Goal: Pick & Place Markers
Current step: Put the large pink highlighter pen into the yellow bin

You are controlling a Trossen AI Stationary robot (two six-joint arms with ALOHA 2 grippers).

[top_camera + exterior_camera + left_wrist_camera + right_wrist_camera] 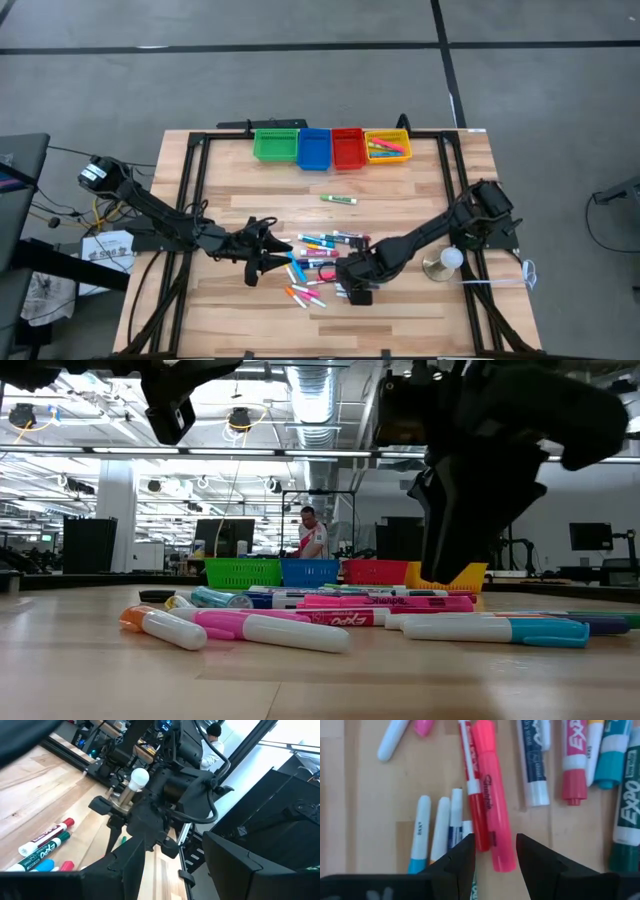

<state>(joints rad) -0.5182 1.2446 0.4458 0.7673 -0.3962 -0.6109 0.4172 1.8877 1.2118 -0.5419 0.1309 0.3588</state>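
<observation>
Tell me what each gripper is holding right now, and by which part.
Nothing is held. The right gripper is open, its fingers on either side of the pink highlighter's end, not clamped. The left gripper is open beside the markers.

The pale butcher-block wooden tabletop [400, 205] looks smooth and matt. The pink, glossy plastic highlighter [492, 795] shines; four small coloured plastic bins [331, 148] have slotted walls.

The right arm [500, 470] hides part of the yellow bin [465, 575]
</observation>
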